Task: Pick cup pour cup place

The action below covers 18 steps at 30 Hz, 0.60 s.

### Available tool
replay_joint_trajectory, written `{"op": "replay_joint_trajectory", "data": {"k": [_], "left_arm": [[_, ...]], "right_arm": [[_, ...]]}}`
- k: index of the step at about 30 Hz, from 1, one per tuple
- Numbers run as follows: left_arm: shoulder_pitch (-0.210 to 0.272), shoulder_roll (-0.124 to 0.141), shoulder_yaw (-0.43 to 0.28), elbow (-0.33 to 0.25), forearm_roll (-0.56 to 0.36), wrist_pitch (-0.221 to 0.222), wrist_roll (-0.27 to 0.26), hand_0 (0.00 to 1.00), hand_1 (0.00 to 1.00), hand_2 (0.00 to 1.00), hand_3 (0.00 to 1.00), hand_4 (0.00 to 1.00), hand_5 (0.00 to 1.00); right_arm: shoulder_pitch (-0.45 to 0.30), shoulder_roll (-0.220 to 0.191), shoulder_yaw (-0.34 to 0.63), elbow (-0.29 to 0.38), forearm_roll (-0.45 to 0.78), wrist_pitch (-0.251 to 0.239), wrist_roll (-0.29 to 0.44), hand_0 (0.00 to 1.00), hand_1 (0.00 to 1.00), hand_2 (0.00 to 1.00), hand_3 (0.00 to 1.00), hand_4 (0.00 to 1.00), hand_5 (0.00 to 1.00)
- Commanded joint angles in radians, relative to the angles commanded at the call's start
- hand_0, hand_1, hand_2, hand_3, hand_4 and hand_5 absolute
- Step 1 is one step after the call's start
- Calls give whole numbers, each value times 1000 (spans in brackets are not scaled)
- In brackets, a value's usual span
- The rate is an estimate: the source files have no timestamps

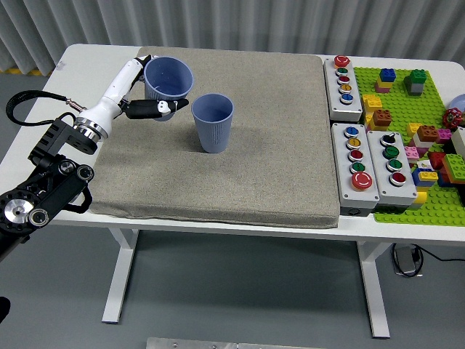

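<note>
My left hand [149, 93] is shut on a blue plastic cup [168, 81], which it holds upright above the grey mat [218, 174], just left of and behind a second blue cup [213, 122]. That second cup stands upright on the mat near its middle-left, mouth open upward. A small gap separates the two cups. I cannot see what either cup holds. The left arm comes in from the lower left. My right hand is out of view.
Three grey button boxes [356, 156] line the mat's right side. Beyond them a green baseplate [414, 145] carries several loose bricks. The white table [80, 65] shows bare at the far left.
</note>
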Motion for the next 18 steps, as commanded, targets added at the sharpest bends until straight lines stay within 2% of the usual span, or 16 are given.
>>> {"op": "replay_joint_trajectory", "data": {"k": [12, 18], "left_arm": [[-61, -5, 66, 56, 5, 6, -7, 494, 520, 641, 587, 836, 246], [-81, -3, 76, 74, 48, 9, -6, 494, 519, 638, 584, 833, 247]], "right_arm": [[3, 1, -7, 0, 11, -3, -2, 695, 675, 609, 611, 2, 327], [4, 1, -10, 1, 17, -4, -2, 694, 675, 609, 611, 2, 327]]}}
